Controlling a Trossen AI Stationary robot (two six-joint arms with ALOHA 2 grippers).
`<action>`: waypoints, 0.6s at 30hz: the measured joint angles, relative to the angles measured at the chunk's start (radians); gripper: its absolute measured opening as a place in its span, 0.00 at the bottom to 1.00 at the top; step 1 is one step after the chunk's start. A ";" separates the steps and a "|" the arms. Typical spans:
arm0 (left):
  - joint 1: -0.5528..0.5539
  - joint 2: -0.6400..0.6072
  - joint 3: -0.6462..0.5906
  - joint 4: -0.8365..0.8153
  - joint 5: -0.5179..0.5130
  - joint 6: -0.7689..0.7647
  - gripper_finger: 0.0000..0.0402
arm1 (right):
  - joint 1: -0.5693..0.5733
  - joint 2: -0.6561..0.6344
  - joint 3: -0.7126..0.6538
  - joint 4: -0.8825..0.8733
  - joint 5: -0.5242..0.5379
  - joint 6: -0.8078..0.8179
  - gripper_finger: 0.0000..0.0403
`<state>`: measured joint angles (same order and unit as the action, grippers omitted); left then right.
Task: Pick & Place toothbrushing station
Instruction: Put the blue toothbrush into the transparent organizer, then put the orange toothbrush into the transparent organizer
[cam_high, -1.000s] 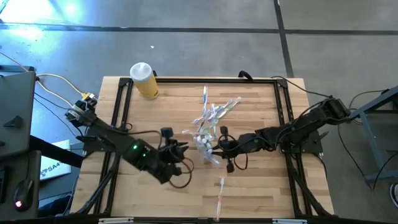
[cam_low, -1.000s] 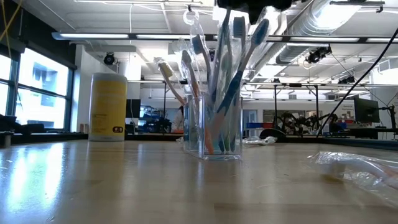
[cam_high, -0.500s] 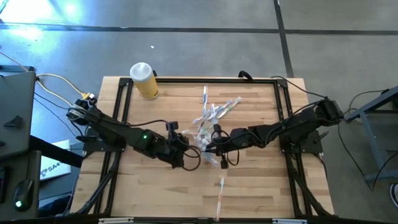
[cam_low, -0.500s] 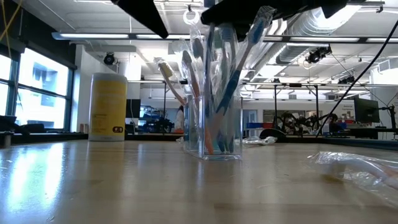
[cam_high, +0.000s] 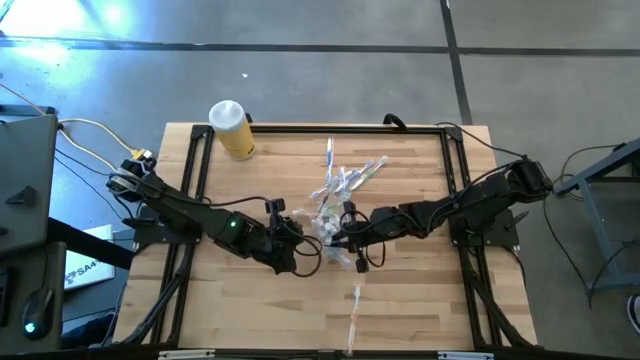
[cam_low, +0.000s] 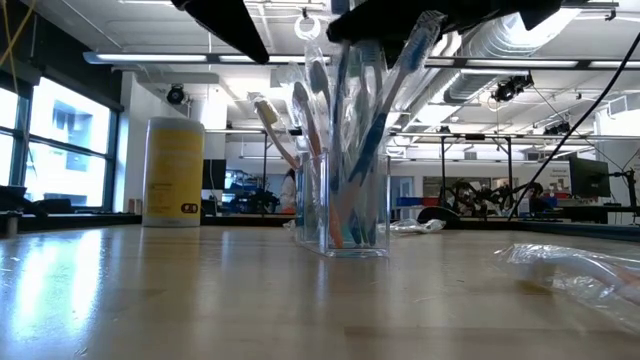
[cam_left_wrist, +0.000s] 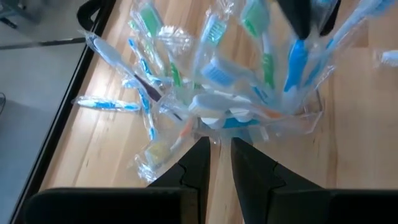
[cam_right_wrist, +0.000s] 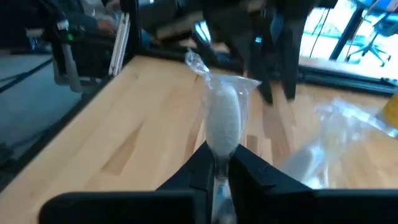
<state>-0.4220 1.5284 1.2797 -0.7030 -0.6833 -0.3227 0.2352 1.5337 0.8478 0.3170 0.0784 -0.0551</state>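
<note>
The clear plastic cup (cam_low: 352, 205) stands upright on the wooden table near its middle, with several wrapped pale toothbrushes (cam_high: 345, 182) fanning out of it. It also shows in the left wrist view (cam_left_wrist: 249, 121). My left gripper (cam_high: 300, 238) is nearly shut just left of the cup, and its fingers (cam_left_wrist: 221, 155) point at the cup's base. My right gripper (cam_high: 343, 236) is just right of the cup, shut on one wrapped toothbrush (cam_right_wrist: 224, 118). My right gripper pinches the wrapped toothbrush between its two fingers, on the part just behind the white head (cam_right_wrist: 219, 163). The fingers come level from the table's right side and lie along the brush. The head sticks out forward in its clear wrapper, clear of the table.
A yellow bottle with a white cap (cam_high: 232, 130) stands at the far left corner. One wrapped toothbrush (cam_high: 354, 310) lies near the front edge. Crumpled clear wrapping (cam_low: 580, 272) lies by the cup. A black frame (cam_high: 196, 170) runs along the table's edges.
My left gripper has come down a little beside the cup. My right gripper has come down a little on the cup's other side, carrying its toothbrush. The cup has stayed in place.
</note>
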 joint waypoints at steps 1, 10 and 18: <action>0.000 0.000 0.000 0.000 0.001 0.000 0.14 | 0.000 0.001 0.000 -0.003 0.000 0.001 0.09; 0.000 0.000 0.000 -0.001 0.009 -0.047 0.14 | 0.000 0.004 -0.005 -0.027 -0.001 0.009 0.31; 0.001 0.000 0.000 -0.002 0.010 -0.049 0.14 | 0.001 -0.037 -0.003 -0.013 0.004 0.009 0.55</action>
<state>-0.4213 1.5284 1.2797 -0.7048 -0.6729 -0.3717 0.2366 1.4965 0.8444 0.3045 0.0822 -0.0464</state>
